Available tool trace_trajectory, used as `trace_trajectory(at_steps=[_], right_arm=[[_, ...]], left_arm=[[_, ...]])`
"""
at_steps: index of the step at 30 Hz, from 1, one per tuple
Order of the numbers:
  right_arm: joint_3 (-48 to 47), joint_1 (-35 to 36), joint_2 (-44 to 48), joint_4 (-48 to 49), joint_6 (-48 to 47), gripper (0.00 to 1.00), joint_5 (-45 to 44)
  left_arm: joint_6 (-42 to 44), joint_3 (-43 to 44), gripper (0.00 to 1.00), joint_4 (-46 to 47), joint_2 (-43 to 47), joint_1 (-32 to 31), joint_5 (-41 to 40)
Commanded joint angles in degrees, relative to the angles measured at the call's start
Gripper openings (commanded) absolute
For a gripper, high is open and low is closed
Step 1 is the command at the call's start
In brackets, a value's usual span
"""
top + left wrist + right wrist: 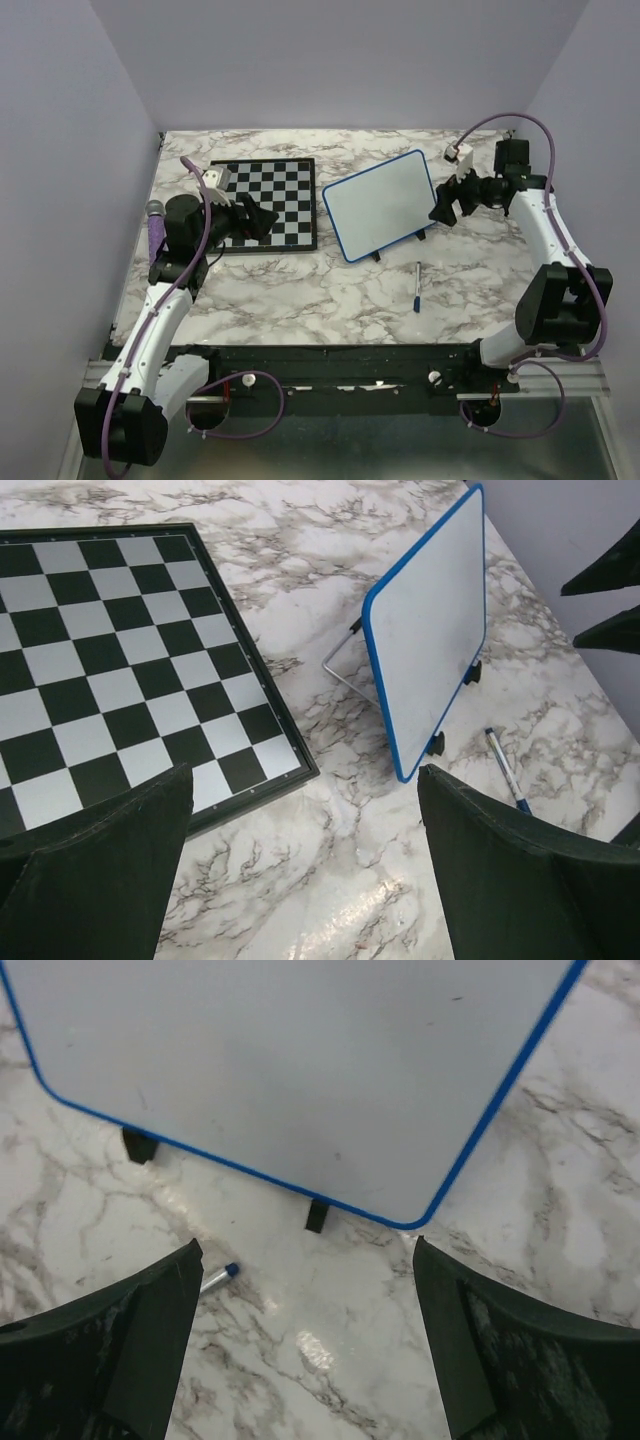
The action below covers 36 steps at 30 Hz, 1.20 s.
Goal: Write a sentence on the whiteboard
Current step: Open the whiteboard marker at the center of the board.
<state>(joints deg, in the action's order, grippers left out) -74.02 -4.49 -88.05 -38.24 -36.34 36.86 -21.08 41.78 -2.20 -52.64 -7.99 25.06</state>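
The whiteboard (380,205) stands right of the middle of the marbled table (300,290), just beside the right edge of the chessboard (270,200) and tilted back; its face inside the blue frame is plain white, and the right wrist view, which is very close to it, shows only some faint grey specks on it; a pen (417,287) with a blue tip lies flat on the table in front of the board, apart from it, and any print on it is too small to read; the left pincer (262,220) hangs over the chessboard with its jaws spread and nothing between them; the right pincer (443,203) is near the board's right edge, also released and holding nothing; the left wrist view shows the board from the side, so a thin wire stand (340,675) behind it is seen there, which the other views hide; the right wrist view shows two small black feet (316,1215) under the lower frame and the pen's tip just beside its own left finger (150,1340).
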Motion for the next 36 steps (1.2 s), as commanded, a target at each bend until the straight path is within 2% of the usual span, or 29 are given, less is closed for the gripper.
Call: trace_trajectory(at_steps=[1,2,4,10,13,17,24,34,36], right_arm=[[4.4,0.4,0.2,-16.8,-21.1,0.92,15.2],[5.4,1.1,1.1,-25.5,-36.8,0.92,16.2],[7.6,1.6,2.7,-30.4,-48.9,0.92,14.2],[8.1,4.0,2.8,-33.8,-61.0,0.94,7.4],[11.9,8.3,4.4,-31.5,-67.8,0.92,1.0],[16.8,15.6,6.0,-23.0,-70.3,0.89,-7.7],[22.0,20.6,5.2,-15.6,-73.9,0.82,-17.5],[28.1,24.3,4.1,-9.8,-74.8,0.64,-20.2],[28.2,24.4,3.8,-9.6,-74.3,0.57,-20.2]], left_arm=[[-1.4,1.9,0.99,3.6,-1.1,-0.2,7.6],[-1.8,1.9,0.99,4.0,-1.1,-0.2,8.3],[-2.3,1.9,0.99,4.7,-2.0,-0.2,10.0],[-2.8,2.1,0.99,4.7,-2.8,-0.2,11.0],[-2.7,2.1,0.99,4.7,-3.0,-0.2,10.8],[-2.3,2.2,0.99,4.3,-3.1,-0.2,10.4],[-1.9,2.2,0.99,3.8,-2.6,-0.2,9.6],[-1.9,2.3,0.99,3.9,-2.3,-0.2,9.6],[-1.9,2.3,0.99,3.9,-2.4,-0.2,9.7]])
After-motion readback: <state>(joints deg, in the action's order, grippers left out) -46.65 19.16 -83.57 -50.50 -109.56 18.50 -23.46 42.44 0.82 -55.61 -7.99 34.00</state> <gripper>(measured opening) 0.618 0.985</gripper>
